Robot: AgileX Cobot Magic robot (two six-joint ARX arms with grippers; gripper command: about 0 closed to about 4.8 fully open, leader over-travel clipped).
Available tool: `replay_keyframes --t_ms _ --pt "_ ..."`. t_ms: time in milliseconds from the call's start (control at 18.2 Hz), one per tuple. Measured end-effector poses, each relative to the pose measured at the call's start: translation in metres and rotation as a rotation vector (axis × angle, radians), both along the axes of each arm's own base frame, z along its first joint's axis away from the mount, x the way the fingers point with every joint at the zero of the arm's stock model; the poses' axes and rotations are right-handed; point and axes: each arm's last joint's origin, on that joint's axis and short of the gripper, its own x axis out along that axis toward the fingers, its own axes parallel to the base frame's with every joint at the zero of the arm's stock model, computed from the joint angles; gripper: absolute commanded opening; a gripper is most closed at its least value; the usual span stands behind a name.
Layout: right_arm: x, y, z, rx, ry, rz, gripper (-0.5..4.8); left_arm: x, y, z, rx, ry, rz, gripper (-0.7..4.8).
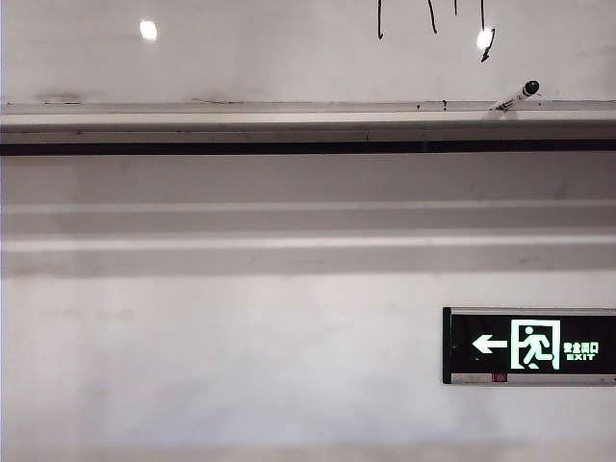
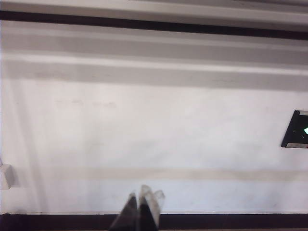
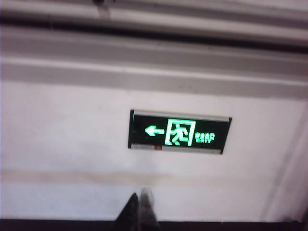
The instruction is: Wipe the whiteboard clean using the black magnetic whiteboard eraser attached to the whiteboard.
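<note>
Overhead, glossy white whiteboard (image 1: 241, 58) with thin black marker strokes, left gripper (image 2: 143, 204) and right gripper (image 3: 139, 204) — fingers pressed together, empty — facing the matte white wall (image 1: 241, 366).

White whiteboard (image 1: 241, 58) with black strokes; green-lit black exit sign (image 1: 529, 345).

My whiteboard (image 1: 241, 48) is gleaming glossy and smooth, throwing back two light spots, its grey tray rail (image 1: 289, 120) looking like brushed aluminium. The wall (image 1: 192, 366) below is showing matt, faintly scuffed white paint. The exit sign (image 1: 529, 345) is shining as glossy black plastic in a metal-looking frame. My left gripper (image 2: 142, 211) and right gripper (image 3: 138, 211) are looking like dark, dull plastic.
</note>
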Motion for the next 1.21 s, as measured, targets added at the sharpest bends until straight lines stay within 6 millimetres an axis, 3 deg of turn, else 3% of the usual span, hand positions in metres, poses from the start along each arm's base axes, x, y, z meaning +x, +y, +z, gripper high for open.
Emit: replay_keyframes --t_ms 385,550,770,935,1045,1210 --pt "0.0 0.0 0.001 0.004 0.003 0.001 -0.06 0.0 0.0 0.0 -0.002 -0.001 0.0 -0.05" --pt "-0.006 0.0 0.024 0.03 -0.058 0.003 -0.06 -0.001 0.0 0.009 -0.064 -0.043 -0.003 -0.05" --pt "-0.024 -0.002 0.083 0.049 -0.186 0.006 -0.06 -0.017 0.002 0.065 -0.178 -0.219 0.023 -0.05" --pt "-0.027 -0.002 0.129 0.05 -0.197 0.007 -0.06 -0.031 0.003 0.118 -0.204 -0.302 0.037 -0.05" --pt "-0.026 -0.002 0.173 0.053 -0.242 0.007 -0.06 -0.029 0.003 0.15 -0.218 -0.316 0.033 -0.05" --pt "-0.014 -0.001 0.22 0.053 -0.27 0.016 -0.06 -0.014 0.003 0.196 -0.288 -0.308 0.02 -0.05"
